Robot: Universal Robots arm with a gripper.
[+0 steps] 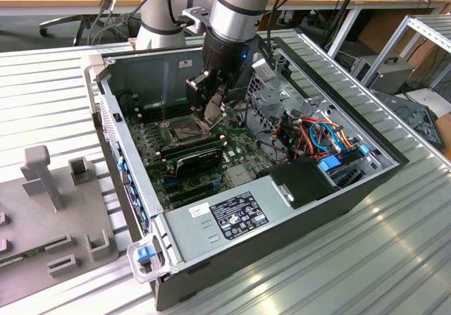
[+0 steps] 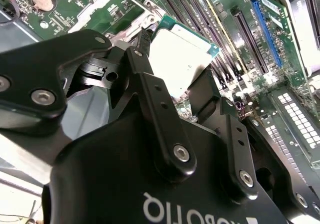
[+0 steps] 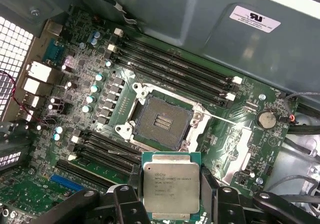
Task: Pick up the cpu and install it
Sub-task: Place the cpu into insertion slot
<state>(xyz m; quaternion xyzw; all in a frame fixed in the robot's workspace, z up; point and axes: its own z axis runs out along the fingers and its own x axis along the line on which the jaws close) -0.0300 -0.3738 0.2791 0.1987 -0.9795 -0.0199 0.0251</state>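
Carefully: my gripper point(image 3: 171, 204) pinches the cpu point(image 3: 171, 181); it should meet the open socket point(image 3: 162, 121) below level and square

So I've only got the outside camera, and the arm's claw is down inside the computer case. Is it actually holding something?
Observer: Yes. In the first wrist view the gripper is shut on the cpu, one finger on each side and the silver face showing.
Operator: Is the spot where it goes free?
Observer: It is. The first wrist view shows the socket with its contacts bare and no chip in it. The cpu is beside it, not seated.
Operator: Anything else near there?
Observer: A round coin battery sits on the green motherboard, apart from the socket.
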